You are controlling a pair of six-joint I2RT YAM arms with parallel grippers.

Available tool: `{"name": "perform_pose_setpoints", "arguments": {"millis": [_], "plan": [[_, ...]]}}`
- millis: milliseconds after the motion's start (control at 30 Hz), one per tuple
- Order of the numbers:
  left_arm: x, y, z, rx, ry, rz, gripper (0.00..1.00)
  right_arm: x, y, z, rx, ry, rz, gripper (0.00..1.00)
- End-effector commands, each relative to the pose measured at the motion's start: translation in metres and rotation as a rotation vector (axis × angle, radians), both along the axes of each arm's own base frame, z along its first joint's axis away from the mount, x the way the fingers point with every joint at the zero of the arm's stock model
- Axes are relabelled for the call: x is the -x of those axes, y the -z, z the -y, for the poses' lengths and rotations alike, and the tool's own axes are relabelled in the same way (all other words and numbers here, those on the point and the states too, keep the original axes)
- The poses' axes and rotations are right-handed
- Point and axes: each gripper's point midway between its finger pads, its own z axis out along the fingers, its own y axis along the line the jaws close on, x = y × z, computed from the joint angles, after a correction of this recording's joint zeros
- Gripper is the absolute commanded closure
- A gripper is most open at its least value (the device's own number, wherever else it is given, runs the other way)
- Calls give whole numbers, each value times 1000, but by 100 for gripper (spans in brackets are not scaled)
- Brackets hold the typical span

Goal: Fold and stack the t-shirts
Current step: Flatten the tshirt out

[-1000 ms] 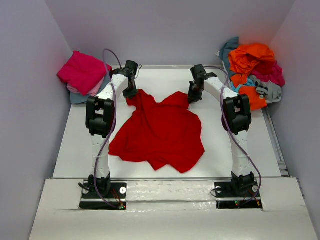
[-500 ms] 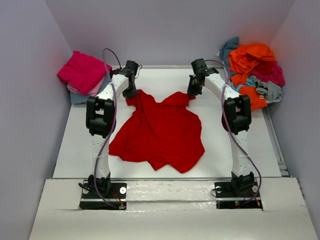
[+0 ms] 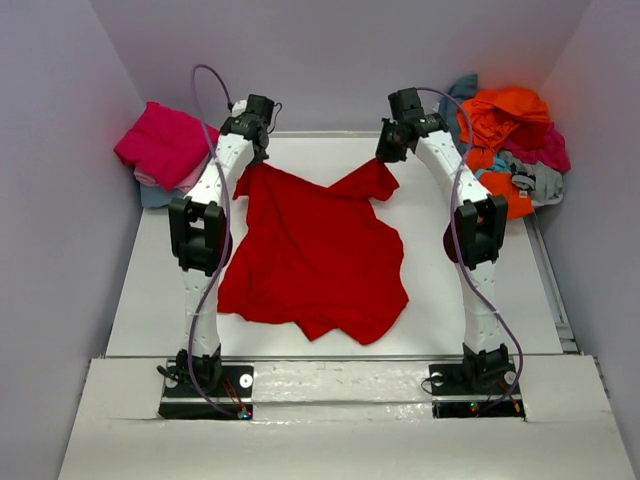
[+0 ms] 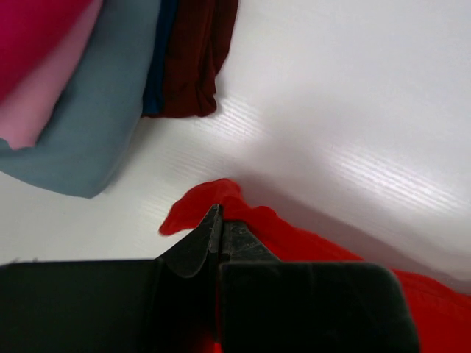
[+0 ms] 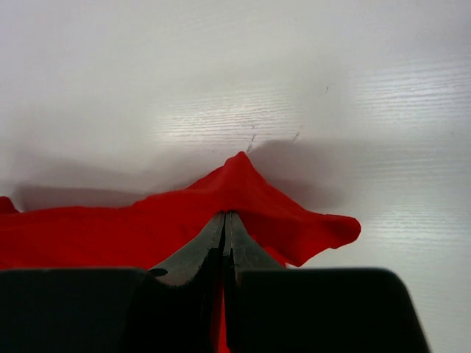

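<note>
A bright red t-shirt lies rumpled on the white table, its far edge lifted and stretched between both grippers. My left gripper is shut on the shirt's far left corner. My right gripper is shut on the far right corner. In each wrist view the red cloth bulges out past the closed fingertips. A folded stack of t-shirts, magenta on top with pale pink and grey-blue below, sits at the far left, with a maroon one showing in the left wrist view.
A loose heap of t-shirts, orange, magenta, teal and grey, lies at the far right corner. Grey walls close in on the left, back and right. The arm bases stand at the near edge.
The right gripper closed on the red shirt's far right corner. Both grippers then rose and moved toward the back, lifting and stretching the shirt's far edge.
</note>
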Motion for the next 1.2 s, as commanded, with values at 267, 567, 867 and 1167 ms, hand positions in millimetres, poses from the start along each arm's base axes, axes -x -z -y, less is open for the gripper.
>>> {"name": "perform_pose_setpoints", "arguments": {"millis": [267,567,867,1167], "plan": [[-17,-5,-10,-56,-44,42,94,-23,-7,-9,-2,-42,75,93],[-13,27,-13,-84,-59,-26,94,-40,6,-21,-41,-56,108,93],[-1,49,-14,-85,-71,-87,71,-68,-37,-23,-88,-46,274,93],[12,35,-13,-77,-71,-71,5,-76,-56,-41,-145,-143,355,93]]}}
